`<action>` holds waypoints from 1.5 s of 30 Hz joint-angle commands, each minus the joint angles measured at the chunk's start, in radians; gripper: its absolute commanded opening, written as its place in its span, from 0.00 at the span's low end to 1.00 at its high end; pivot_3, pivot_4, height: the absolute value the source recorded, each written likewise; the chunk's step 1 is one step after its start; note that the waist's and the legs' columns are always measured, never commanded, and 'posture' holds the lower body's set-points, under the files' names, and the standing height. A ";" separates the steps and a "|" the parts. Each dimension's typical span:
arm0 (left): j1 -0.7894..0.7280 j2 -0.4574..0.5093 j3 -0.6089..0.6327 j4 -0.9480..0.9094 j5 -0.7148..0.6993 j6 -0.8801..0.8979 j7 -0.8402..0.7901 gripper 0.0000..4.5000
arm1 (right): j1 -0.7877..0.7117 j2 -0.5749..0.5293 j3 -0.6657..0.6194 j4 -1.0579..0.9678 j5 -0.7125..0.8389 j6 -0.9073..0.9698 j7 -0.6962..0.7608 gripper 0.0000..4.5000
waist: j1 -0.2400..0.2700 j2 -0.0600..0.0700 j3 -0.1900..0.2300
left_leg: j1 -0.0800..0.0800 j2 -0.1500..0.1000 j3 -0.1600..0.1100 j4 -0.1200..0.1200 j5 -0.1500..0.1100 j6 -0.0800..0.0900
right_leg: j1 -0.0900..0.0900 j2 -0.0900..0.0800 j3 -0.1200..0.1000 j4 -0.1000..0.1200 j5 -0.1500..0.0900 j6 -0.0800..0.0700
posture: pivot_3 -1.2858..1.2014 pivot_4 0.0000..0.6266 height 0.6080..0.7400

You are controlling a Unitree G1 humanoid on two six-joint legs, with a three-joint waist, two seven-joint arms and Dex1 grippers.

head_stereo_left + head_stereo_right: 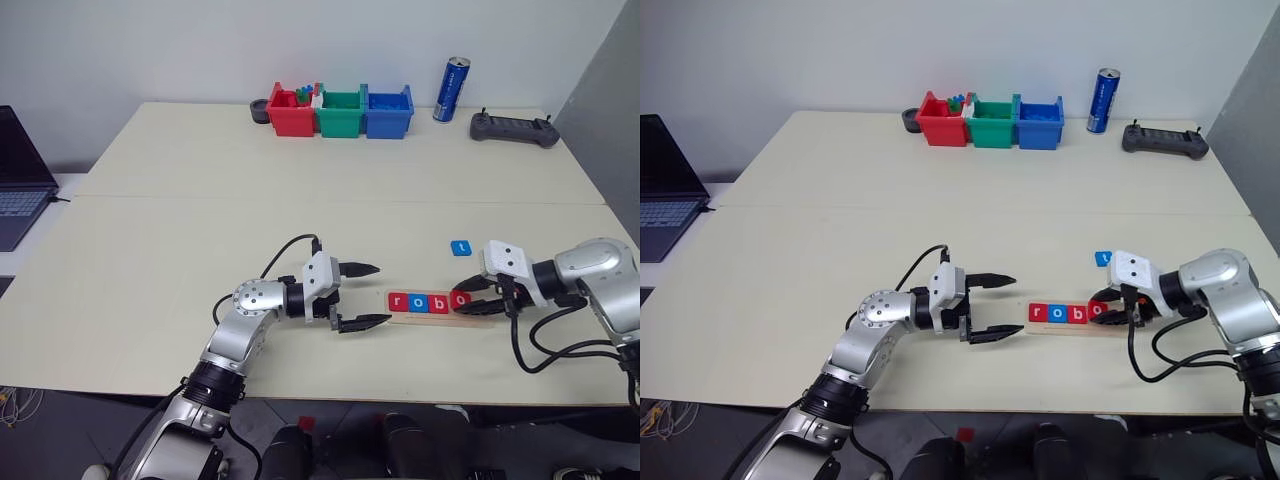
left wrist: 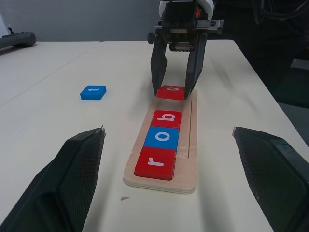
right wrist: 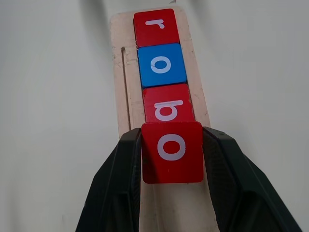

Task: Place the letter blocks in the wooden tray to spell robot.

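Right gripper [image 2: 176, 72] pinches the red o block [image 3: 172, 152] between its two black fingers. It holds the block just over the wooden tray [image 2: 189, 159], right behind the b.

Left gripper [image 1: 360, 296] has its fingers spread wide, with nothing in them. It sits at the tray's 9 o'clock end, pointing at it, just beside it but not touching.

Three blocks already lie in the tray, side by side and touching: the red r block [image 2: 155, 163], the blue o block [image 2: 161, 137], and the red b block [image 2: 166, 118]. So "rob" is done. I think the step now is to set the second o down in the fourth spot. I cannot tell if it touches the wood yet.

One block is left after that. The blue t block [image 1: 460, 247] lies flat on the table [image 1: 180, 250], near the tray, at about 1 o'clock from it. It will need to go at the tray's 3 o'clock end to finish the word.

Far back at 12 o'clock stand three plastic bins in a row, touching. The red bin [image 1: 291, 114] has tiny coloured pieces in it. What is in the green bin [image 1: 340, 113] and the blue bin [image 1: 388, 112] is too small to tell. A blue can [image 1: 451, 90] and a black controller [image 1: 514, 128] sit past them, toward 1 o'clock.
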 commanded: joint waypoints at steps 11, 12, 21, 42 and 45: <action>-0.021 0.005 0.013 -0.026 -0.006 0.003 0.002 1.00 | -0.026 0.008 0.004 0.023 -0.016 -0.034 0.005 0.32 | 0.000 0.000 0.000 | 0.000 0.000 0.000 0.000 0.000 0.000 | 0.000 0.000 0.000 0.000 0.000 0.000 | 0.52 0.24 1.00; -0.022 0.005 0.014 -0.024 -0.006 0.002 0.002 1.00 | -0.028 0.009 0.007 0.024 -0.017 -0.033 0.008 0.32 | 0.000 0.000 0.000 | 0.000 0.000 0.000 0.000 0.000 0.000 | 0.000 0.000 0.000 0.000 0.000 0.000 | 0.52 0.24 1.00; -0.021 0.009 0.015 -0.027 -0.006 0.004 0.005 1.00 | -0.036 0.004 0.025 0.030 -0.023 -0.038 0.026 0.60 | -0.001 0.000 0.000 | 0.000 0.000 0.000 0.000 0.000 0.000 | 0.000 0.000 0.000 0.000 0.000 0.000 | 0.52 0.24 1.00; -0.026 0.003 0.004 -0.013 -0.002 -0.008 -0.012 1.00 | -0.030 -0.018 -0.019 0.024 -0.027 -0.040 -0.027 0.99 | -0.001 0.000 0.000 | 0.000 0.000 0.000 0.000 0.000 0.000 | 0.000 0.000 0.000 0.000 0.000 0.000 | 0.52 0.24 1.00; -0.026 0.004 0.005 -0.013 -0.001 -0.008 -0.011 1.00 | -0.029 -0.012 -0.015 0.033 -0.040 -0.063 -0.037 0.99 | -0.001 0.000 0.000 | 0.000 0.000 0.000 0.000 0.000 0.000 | 0.000 0.000 0.000 0.000 0.000 0.000 | 0.52 0.24 1.00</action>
